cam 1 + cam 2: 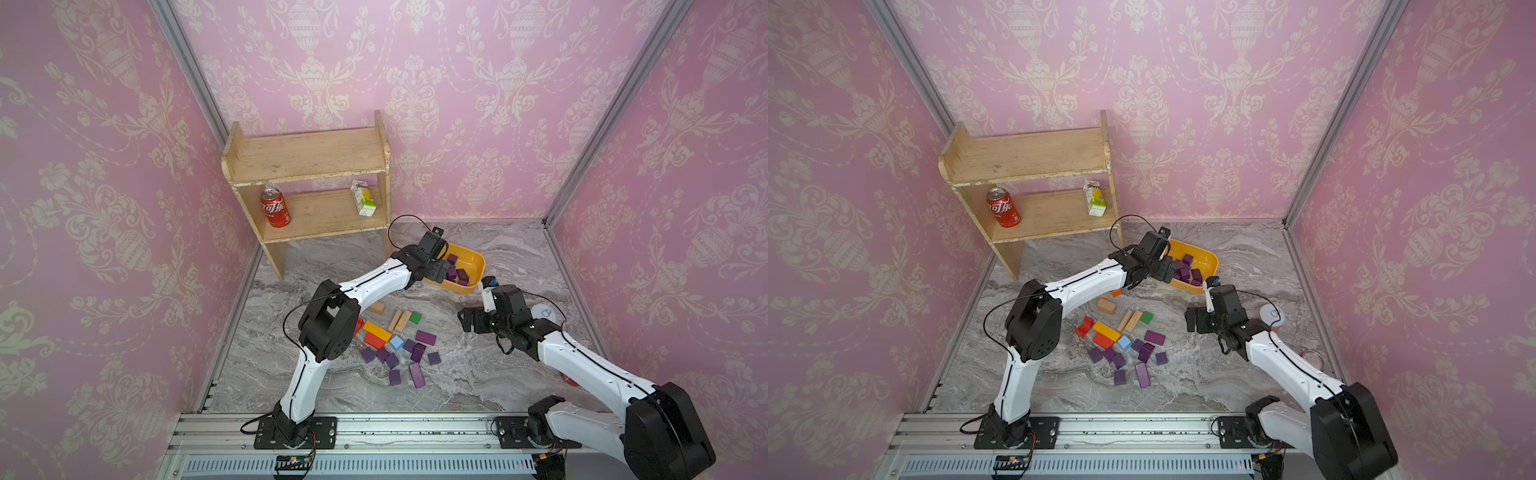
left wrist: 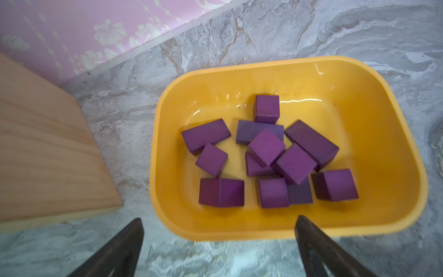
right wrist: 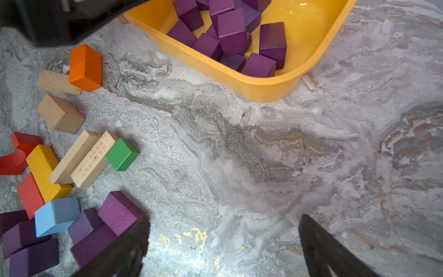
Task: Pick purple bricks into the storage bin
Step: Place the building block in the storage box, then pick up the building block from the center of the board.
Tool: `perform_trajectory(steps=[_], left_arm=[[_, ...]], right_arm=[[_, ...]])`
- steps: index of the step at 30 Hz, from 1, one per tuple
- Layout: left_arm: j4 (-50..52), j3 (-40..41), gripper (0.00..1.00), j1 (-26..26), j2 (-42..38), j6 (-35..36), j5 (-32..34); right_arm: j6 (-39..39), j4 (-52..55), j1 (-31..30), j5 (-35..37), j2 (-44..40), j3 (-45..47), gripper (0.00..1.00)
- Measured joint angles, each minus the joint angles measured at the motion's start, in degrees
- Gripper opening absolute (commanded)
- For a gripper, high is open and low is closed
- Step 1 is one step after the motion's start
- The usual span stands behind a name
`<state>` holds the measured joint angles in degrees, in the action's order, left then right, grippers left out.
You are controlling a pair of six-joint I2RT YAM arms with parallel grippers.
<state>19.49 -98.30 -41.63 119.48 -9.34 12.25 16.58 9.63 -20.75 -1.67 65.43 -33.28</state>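
Yellow-orange plastic storage bin point(image 2: 165, 191) sits on the grey marbled table point(image 3: 263, 156), near the foot of the wooden shelf point(image 1: 307, 153). About a dozen purple bricks point(image 2: 266, 146) lie inside it, some resting on others. Left gripper point(image 2: 219, 218) hangs over the bin's rim, jaws spread wide, nothing between them. Right gripper point(image 3: 224, 217) hovers above bare table between the bin and the loose pile, jaws likewise wide apart and empty. Further purple bricks point(image 1: 417, 353) lie scattered on the table in both top views, beside red, yellow, blue, green and plain wooden blocks point(image 1: 1129, 321). Red can point(image 1: 275, 206) and carton point(image 1: 364, 198) stand on the lower shelf board
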Motion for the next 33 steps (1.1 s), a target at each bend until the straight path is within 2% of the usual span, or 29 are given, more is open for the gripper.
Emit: perform_trajectory(steps=[8,16,27,33], left_arm=[[-7.7,18.7,0.99,-0.6,-18.7,-2.1,1.9],[-9.6,32.9,0.99,-0.6,-28.7,-3.5,5.1],[-10.8,43.6,0.99,-0.6,-42.1,-5.2,6.8],[-10.4,47.7,0.99,-0.6,-46.3,-5.9,9.6]], right_arm=[[0.0,-0.5,0.0,0.0,0.4,0.2,0.97],[0.2,-2.0,0.0,0.0,2.6,0.3,0.96],[0.2,-2.8,0.0,0.2,4.1,0.7,0.96],[0.2,-3.0,0.0,0.2,4.1,1.3,0.96]])
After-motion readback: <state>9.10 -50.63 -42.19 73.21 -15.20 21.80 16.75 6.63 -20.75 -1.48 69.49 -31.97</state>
